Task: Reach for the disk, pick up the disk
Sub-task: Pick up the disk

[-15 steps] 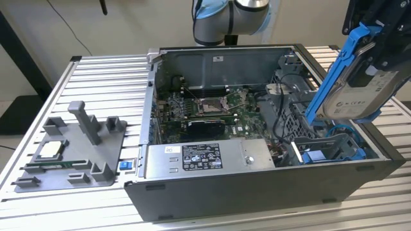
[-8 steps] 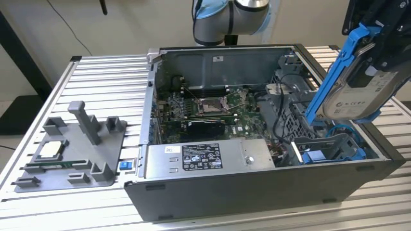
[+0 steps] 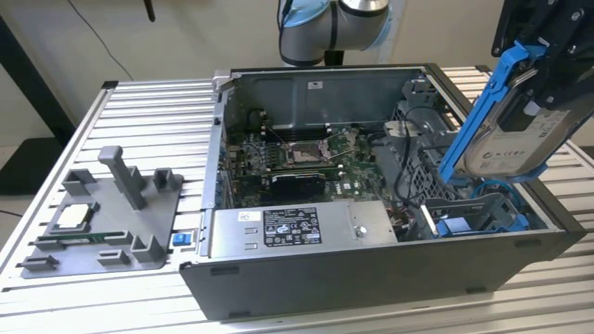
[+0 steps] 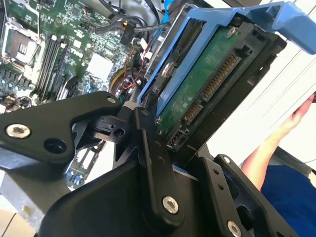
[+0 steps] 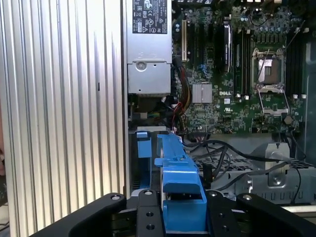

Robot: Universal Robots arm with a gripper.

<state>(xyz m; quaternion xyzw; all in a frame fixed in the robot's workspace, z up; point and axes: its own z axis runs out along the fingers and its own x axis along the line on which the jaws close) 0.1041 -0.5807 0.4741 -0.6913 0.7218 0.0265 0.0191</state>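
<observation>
The robot's hand (image 3: 547,62) grips the disk (image 3: 515,136), holding it tilted in the air above the open computer case (image 3: 371,278), at the exterior view's right. The blue bracket (image 3: 483,118) frames the silver drive, whose white label faces the exterior camera. In the second wrist view the black fingers (image 4: 153,163) close on the disk (image 4: 202,94), its green circuit board and connector showing within the blue frame. In the first wrist view the bracket's blue edge (image 5: 180,192) sits between the fingers (image 5: 148,217), above the case's drive-bay end. Below the lifted disk, a blue-lined drive bay (image 3: 469,216) sits at the case's near right corner. On the ribbed counter (image 3: 149,118) to the exterior view's left, well apart, stands a grey tray (image 3: 111,223) with upright posts. A person's arm (image 4: 276,143) shows in the second wrist view.
</observation>
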